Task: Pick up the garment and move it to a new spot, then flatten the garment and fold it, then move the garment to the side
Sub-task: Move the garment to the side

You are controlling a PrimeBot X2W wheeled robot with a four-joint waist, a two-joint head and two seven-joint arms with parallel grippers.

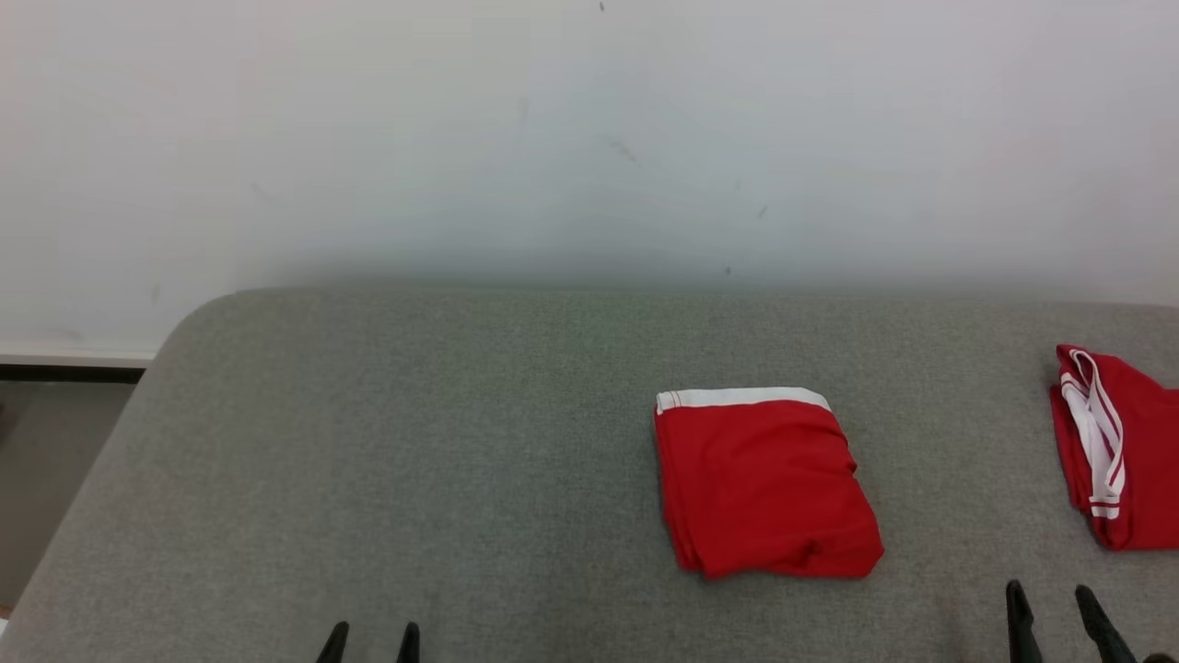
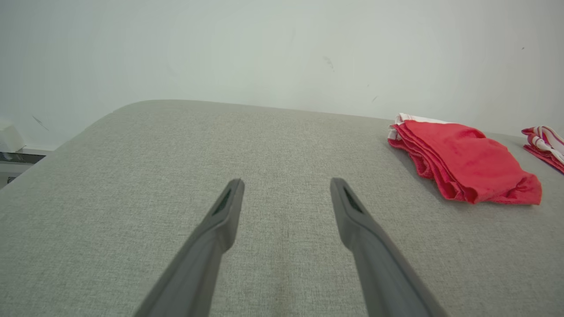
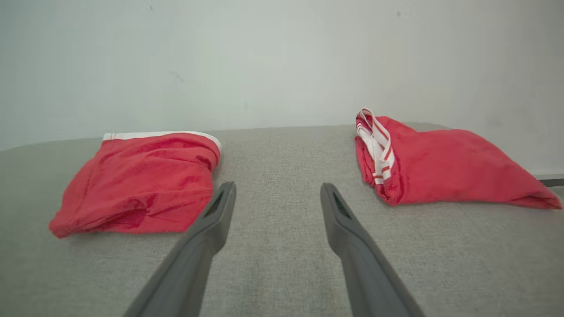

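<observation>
Left gripper (image 1: 376,630), right gripper (image 1: 1048,591) spread, empty; folded red shorts (image 1: 764,488) at 1 o'clock likely next pinched, slid aside

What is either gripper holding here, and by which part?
Nothing. The left gripper and right gripper are both open and empty; the folded red garment lies untouched on the grey surface.

Bright, even light, soft shadows (wrist views bowed at edges).
</observation>
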